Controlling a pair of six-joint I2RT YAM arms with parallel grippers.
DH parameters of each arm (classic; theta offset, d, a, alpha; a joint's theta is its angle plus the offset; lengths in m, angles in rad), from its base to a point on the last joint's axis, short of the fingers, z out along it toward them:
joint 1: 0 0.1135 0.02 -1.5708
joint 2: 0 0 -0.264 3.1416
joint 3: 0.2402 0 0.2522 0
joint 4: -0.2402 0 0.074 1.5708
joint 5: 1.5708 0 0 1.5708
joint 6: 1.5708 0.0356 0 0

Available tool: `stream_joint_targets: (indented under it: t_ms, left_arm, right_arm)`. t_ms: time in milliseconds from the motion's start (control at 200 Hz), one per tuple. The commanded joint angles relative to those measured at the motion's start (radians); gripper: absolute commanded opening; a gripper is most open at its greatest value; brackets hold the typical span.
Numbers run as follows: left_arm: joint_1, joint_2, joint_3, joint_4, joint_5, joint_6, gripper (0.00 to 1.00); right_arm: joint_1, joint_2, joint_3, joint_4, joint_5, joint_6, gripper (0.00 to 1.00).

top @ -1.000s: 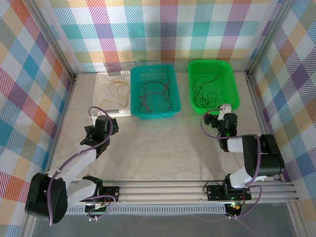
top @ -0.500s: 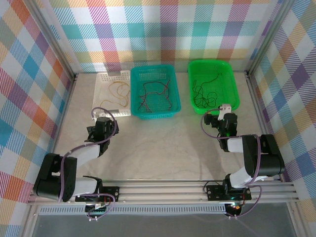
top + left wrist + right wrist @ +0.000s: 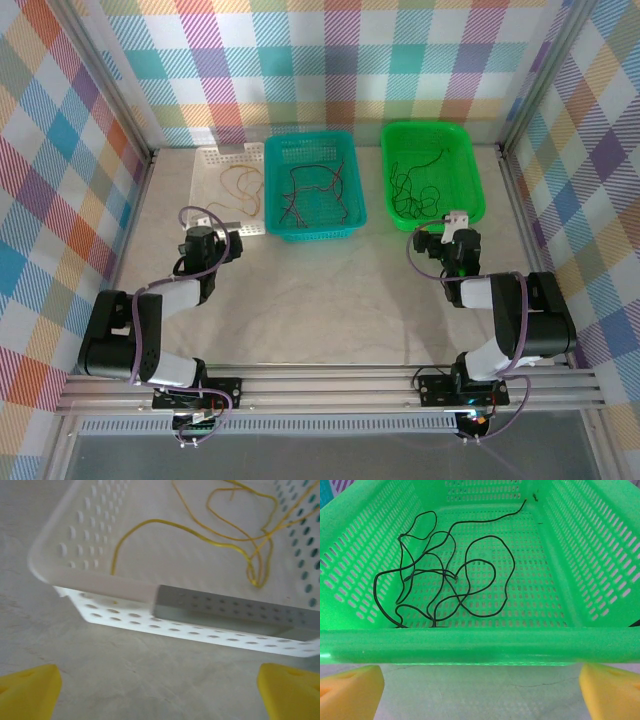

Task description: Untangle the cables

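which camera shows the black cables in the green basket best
The right wrist view: the black cables lie large in the green basket, loops and crossings traceable. The top external view gives them as a small dark squiggle. The left wrist view faces the white basket.

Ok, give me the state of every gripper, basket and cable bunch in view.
left gripper: open, empty, before white basket
right gripper: open, empty, before green basket
yellow cables: looped together in white basket
black cables: crossing loops in green basket
teal basket: holding red and dark cables
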Motion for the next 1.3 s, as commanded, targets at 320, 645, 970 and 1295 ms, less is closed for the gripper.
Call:
stream_joint_targets:
  t_ms: [320, 645, 970, 1295]
  left_arm:
    - [0.052, -0.017, -0.151, 0.365, 0.004, 0.075, 1.00]
    - [0.036, 0.144, -0.078, 0.377, 0.050, 0.116, 1.00]
    - [0.002, 0.141, -0.080, 0.380, 0.000, 0.140, 1.00]
    - [-0.001, 0.143, -0.075, 0.377, -0.001, 0.142, 1.00]
  right_arm:
    - [-0.008, 0.007, 0.006, 0.019, -0.026, -0.009, 1.00]
    - [-0.013, 0.008, 0.009, 0.011, -0.038, -0.006, 1.00]
    - [-0.015, 0.008, 0.009, 0.011, -0.041, -0.005, 1.00]
    - [-0.016, 0.008, 0.009, 0.011, -0.041, -0.006, 1.00]
